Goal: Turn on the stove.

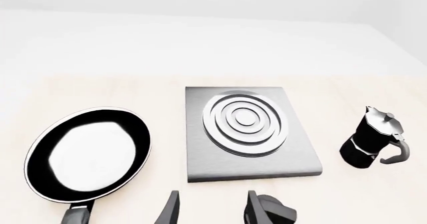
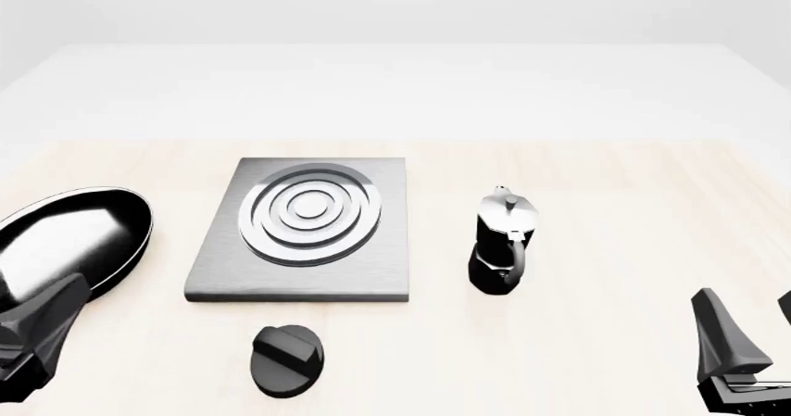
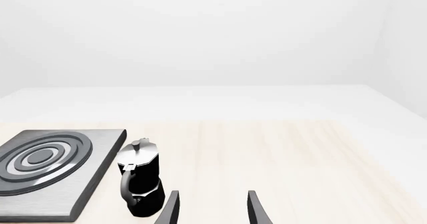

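Note:
The stove point(image 2: 303, 249) is a flat brushed-grey square slab with raised silver burner rings point(image 2: 309, 214), lying mid-table. Its separate round black ridged knob point(image 2: 287, 359) lies on the table just in front of the slab. My left gripper point(image 2: 50, 321) is open and empty at the near left, left of the knob. In the left wrist view the stove point(image 1: 293, 156) lies ahead of the open gripper point(image 1: 211, 211), with the knob point(image 1: 275, 211) just beside one finger. My right gripper point(image 2: 750, 321) is open and empty at the near right. The right wrist view shows the stove point(image 3: 87, 184) off to one side of the gripper point(image 3: 212, 211).
A black frying pan point(image 2: 74, 240) lies left of the stove, its handle pointing toward my left gripper. A small black-and-silver moka pot point(image 2: 501, 245) stands upright right of the stove. The light wooden table point(image 2: 618, 203) ends in a white surface behind.

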Robot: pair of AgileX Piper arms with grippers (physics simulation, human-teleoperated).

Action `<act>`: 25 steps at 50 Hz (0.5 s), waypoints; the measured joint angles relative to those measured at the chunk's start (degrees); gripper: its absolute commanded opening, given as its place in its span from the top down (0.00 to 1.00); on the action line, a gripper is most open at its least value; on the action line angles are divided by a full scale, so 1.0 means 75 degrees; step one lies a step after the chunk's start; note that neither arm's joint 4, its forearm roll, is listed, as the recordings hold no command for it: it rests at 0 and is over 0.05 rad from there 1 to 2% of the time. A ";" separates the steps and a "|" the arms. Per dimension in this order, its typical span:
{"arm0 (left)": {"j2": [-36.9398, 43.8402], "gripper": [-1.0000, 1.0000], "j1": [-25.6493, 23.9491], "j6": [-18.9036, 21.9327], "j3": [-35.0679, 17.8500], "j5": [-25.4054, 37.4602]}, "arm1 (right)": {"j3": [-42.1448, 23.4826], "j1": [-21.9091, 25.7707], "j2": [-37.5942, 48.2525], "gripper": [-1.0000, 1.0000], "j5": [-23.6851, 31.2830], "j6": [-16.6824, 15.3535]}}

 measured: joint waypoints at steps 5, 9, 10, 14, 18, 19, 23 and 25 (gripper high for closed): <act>-0.0326 0.00 0.0107 0.0013 -0.0060 0.0404 | 0.0000 0.0000 0.0000 0.00 0.0000 0.0000; -0.0585 0.00 0.0184 0.0016 -0.0099 0.0730 | 0.0000 0.0000 0.0000 0.00 0.0000 0.0000; -0.0644 0.00 0.0200 0.0014 -0.0107 0.0802 | 0.0000 0.0001 0.0000 0.00 0.0000 0.0000; -0.0881 0.00 0.0268 0.0017 -0.0139 0.1112 | 0.0000 0.0000 0.0000 0.00 0.0000 0.0001; -0.1050 0.00 0.0333 0.0035 -0.0184 0.1380 | 0.0000 0.0000 0.0000 0.00 0.0000 0.0001; -0.1083 0.00 0.0351 0.0040 -0.0201 0.1441 | 0.0000 0.0000 0.0000 0.00 0.0000 0.0001; -0.1187 0.00 0.0408 0.0051 -0.0284 0.1659 | 0.0000 0.0000 0.0000 0.00 0.0000 0.0001; -0.1225 0.00 0.0425 0.0052 -0.0324 0.1760 | 0.0000 0.0000 0.0000 0.00 0.0000 0.0001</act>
